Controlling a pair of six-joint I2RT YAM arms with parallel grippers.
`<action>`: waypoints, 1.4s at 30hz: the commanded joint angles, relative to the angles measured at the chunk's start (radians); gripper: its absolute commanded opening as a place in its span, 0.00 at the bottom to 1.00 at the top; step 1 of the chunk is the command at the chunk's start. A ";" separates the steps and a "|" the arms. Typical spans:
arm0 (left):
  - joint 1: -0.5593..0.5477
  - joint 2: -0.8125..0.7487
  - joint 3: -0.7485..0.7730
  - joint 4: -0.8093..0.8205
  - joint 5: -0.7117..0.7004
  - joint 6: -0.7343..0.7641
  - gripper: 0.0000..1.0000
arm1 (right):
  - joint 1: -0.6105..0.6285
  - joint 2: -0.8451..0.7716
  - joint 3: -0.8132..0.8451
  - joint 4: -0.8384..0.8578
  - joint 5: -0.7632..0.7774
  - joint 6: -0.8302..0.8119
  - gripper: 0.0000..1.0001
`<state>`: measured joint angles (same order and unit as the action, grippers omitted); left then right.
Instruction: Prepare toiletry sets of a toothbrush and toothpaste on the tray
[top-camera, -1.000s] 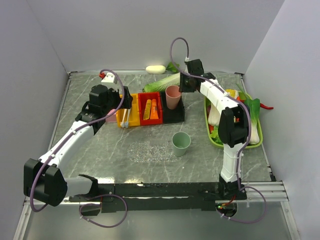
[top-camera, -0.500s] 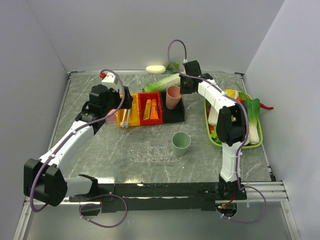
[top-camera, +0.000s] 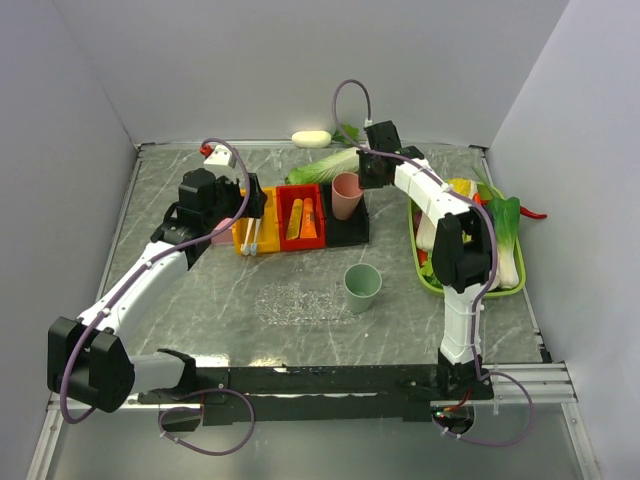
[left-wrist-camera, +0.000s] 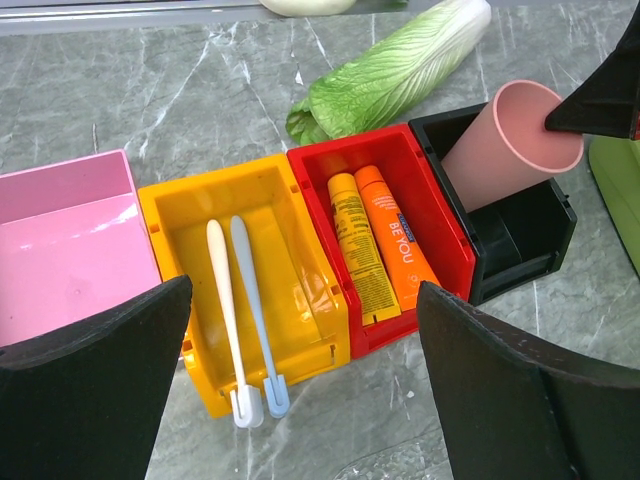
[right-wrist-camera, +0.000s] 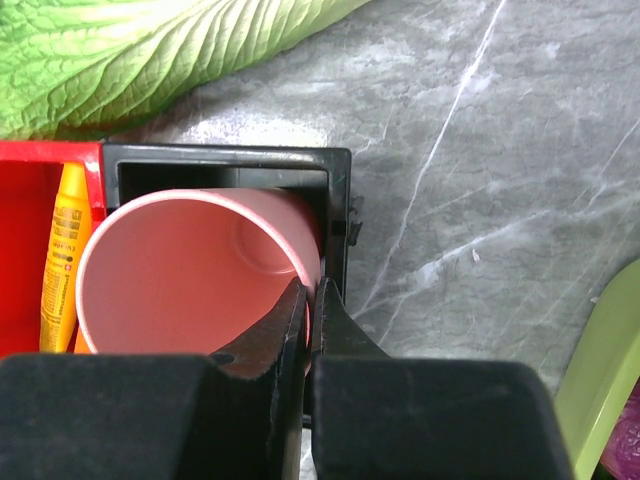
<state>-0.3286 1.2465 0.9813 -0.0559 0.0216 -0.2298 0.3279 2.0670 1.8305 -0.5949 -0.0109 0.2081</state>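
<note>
Your left wrist camera shows what the overhead view only hints at. Two toothbrushes, a white one (left-wrist-camera: 225, 310) and a pale blue one (left-wrist-camera: 252, 310), lie side by side in the yellow bin (left-wrist-camera: 180, 270), heads toward the camera. Two toothpaste tubes, a yellow-orange one (left-wrist-camera: 350, 240) and an orange one (left-wrist-camera: 395, 240), lie touching in the red bin (left-wrist-camera: 440, 230) next to it.

Only the overhead view gives you the tray (top-camera: 300, 300). It lies flat on the table nearer the arm bases than the row of bins, just left of a green cup (top-camera: 362, 285) and apart from the brushes and tubes.

Your right wrist camera alone shows the grip. The right gripper (right-wrist-camera: 312, 300) has its jaws pressed together on the rim of the pink cup (right-wrist-camera: 190, 270), one finger inside and one outside. The cup stands tilted in the black bin (right-wrist-camera: 335, 170).

The table (top-camera: 190, 300) is grey veined marble, enclosed by plain pale walls. A cabbage (left-wrist-camera: 400, 65) lies behind the bins, and a green vegetable tray (top-camera: 425, 275) sits on the right.

Your left arm stretches diagonally from the near left corner, and the left gripper (left-wrist-camera: 302, 290) hangs over the yellow and red bins with its jaws spread wide, holding nothing. Your right arm rises from its base, bends over the vegetable tray and reaches back-left to the cup.
</note>
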 joint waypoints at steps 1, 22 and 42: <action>-0.001 -0.025 0.007 0.048 0.012 0.004 0.98 | 0.008 -0.090 0.035 -0.020 0.009 -0.015 0.00; -0.079 -0.406 -0.150 0.018 -0.069 -0.077 0.96 | 0.250 -0.593 -0.243 -0.002 0.209 -0.020 0.00; -0.675 -0.220 0.042 -0.231 -0.581 -0.391 0.94 | 0.502 -0.743 -0.516 0.147 0.278 0.132 0.00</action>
<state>-0.9581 1.0031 0.9333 -0.2287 -0.3737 -0.5728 0.8108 1.4143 1.3346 -0.5159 0.2150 0.3050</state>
